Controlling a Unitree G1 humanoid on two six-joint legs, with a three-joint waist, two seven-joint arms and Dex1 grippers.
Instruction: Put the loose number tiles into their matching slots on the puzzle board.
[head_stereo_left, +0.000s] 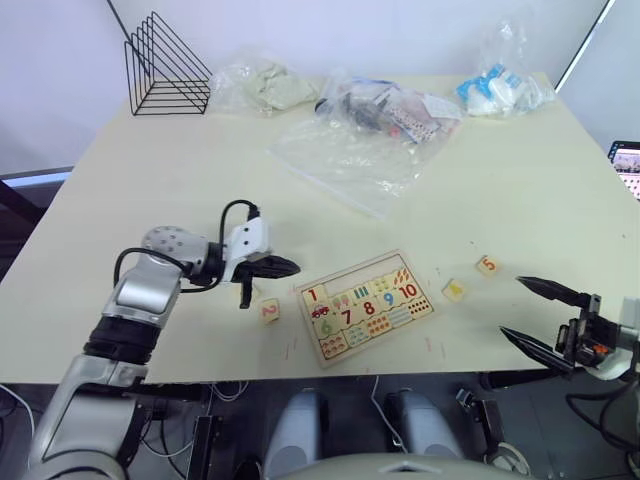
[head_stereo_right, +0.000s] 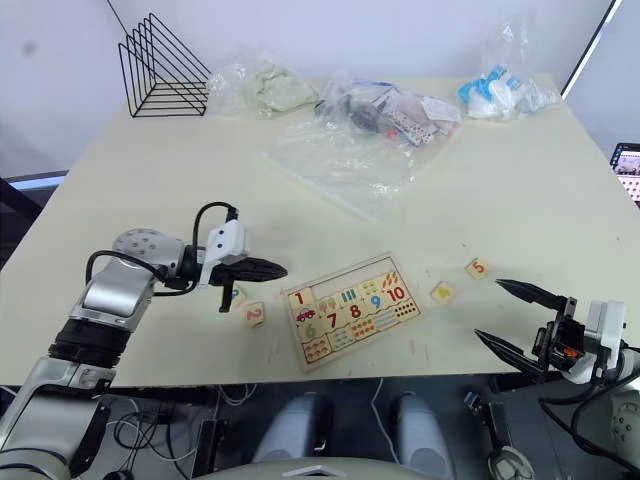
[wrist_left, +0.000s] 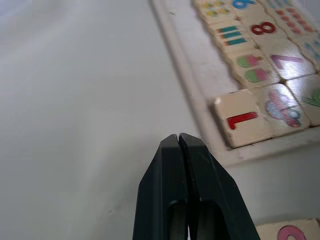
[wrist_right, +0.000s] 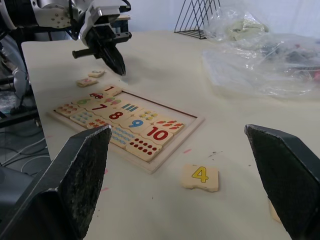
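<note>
Pale table top (head_stereo_left: 150, 180) is seen with clear plastic bags (head_stereo_left: 360, 150) and a black wire rack (head_stereo_left: 165, 65) far at the back. The puzzle board (head_stereo_left: 366, 306) is laid near the front edge, a bit turned, with its long side across the table. Empty slots (head_stereo_left: 362, 276) are seen along its top row. The left gripper (head_stereo_left: 283, 266) is held pinched closed with nothing in it, just beside the board's left end. The number 2 tile (head_stereo_left: 269, 310) is found right under and a little in front of it, so the left arm is judged nearer to that one. The number 4 tile (head_stereo_left: 454, 290) and the number 5 tile (head_stereo_left: 487, 265) are laid right of the board. The right gripper (head_stereo_left: 536, 315) is held wide apart near them, by the table's front edge. Bare table is left all around the tiles.
</note>
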